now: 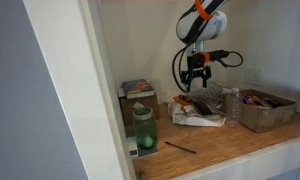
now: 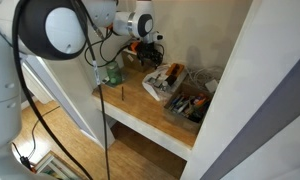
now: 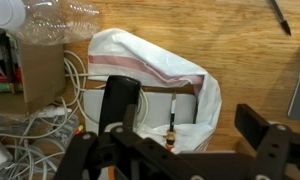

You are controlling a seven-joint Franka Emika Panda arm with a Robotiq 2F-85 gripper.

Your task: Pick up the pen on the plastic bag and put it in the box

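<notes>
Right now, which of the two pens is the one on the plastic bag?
The pen lying on the white plastic bag, centre of the wrist view. The dark pen at top right lies on the bare wooden table, off the bag.

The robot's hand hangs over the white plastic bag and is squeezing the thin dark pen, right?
Not squeezing. The hand does hang over the white plastic bag, but it is open: the wrist view shows the thin dark pen lying loose on the bag between its fingers.
</notes>
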